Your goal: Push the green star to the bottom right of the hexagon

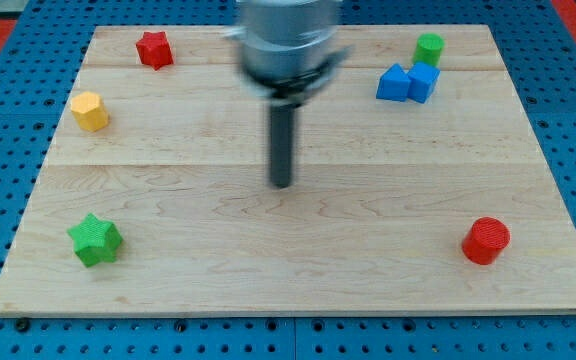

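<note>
My tip (282, 184), a bare rod with no jaws to open or close, stands mid-board, the green star (95, 240) well off toward the view's lower left and the yellow hexagon (90, 111) upper left, so I should circle below the star and push upward gently.

A green star (95, 240) lies flat near the view's bottom-left corner, well below a yellow hexagon (89, 111) at the left edge.

two red blocks (154, 48) (485, 240), two green (95, 239) (429, 48), two blue (394, 83) (424, 80), one yellow (89, 110)
</note>
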`<move>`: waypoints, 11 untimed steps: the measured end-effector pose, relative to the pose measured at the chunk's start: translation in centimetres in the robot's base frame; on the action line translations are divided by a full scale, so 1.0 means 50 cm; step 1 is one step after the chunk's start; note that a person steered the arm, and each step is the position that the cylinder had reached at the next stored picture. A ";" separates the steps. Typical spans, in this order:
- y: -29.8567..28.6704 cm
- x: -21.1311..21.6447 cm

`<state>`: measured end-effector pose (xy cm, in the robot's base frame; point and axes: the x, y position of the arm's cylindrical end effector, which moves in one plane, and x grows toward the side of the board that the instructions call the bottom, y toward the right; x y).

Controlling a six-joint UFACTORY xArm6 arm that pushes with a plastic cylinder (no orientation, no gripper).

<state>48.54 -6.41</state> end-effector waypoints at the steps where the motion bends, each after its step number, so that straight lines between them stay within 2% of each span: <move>1: -0.153 0.141; 2: -0.290 0.201; 3: -0.314 0.132; 4: -0.147 0.121; 5: -0.174 0.031; 6: -0.190 0.167; 7: -0.320 0.126; 8: -0.222 0.035; 10: 0.037 -0.081; 11: 0.099 -0.183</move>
